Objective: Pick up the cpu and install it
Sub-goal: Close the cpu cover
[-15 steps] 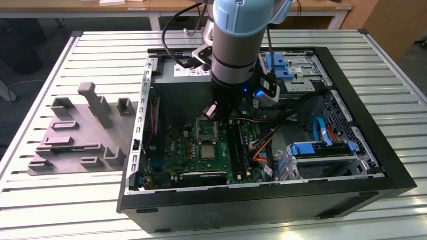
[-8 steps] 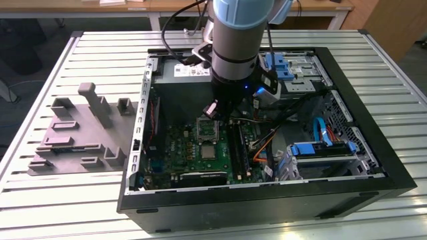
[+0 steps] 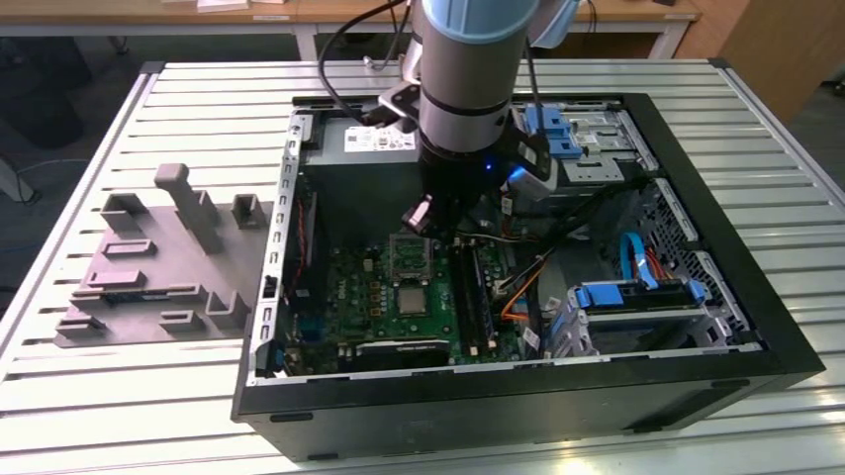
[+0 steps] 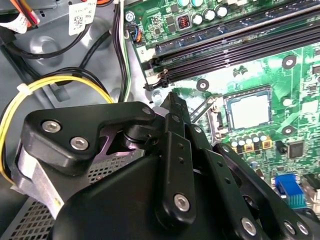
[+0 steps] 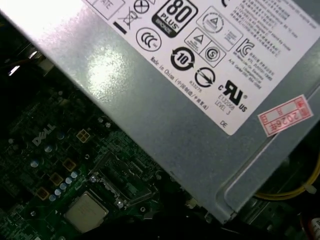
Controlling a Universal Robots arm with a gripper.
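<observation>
The cpu [image 4: 250, 111] is a small silver-grey square lying flat in the black-framed socket [image 4: 226, 114] on the green motherboard [image 4: 300, 75]. It also appears in the first wrist view as the cpu [image 5: 86, 211] and in the exterior view as the cpu [image 3: 414, 300]. The socket's metal lid [image 3: 411, 255] stands swung open beside it. My gripper [image 3: 438, 223] hangs inside the open computer case [image 3: 528, 396], just above the lid and apart from the cpu. In the second wrist view the gripper [image 4: 172, 102] is a black linkage close to the socket's edge.
A big grey power supply box [image 5: 200, 75] with a white label sits next to the socket. Dark memory slots [image 4: 240, 45], yellow and black cables [image 4: 30, 95] and a blue drive cage [image 3: 631, 297] crowd the case. A grey fixture [image 3: 158, 267] lies on the slatted table at the exterior view's left.
</observation>
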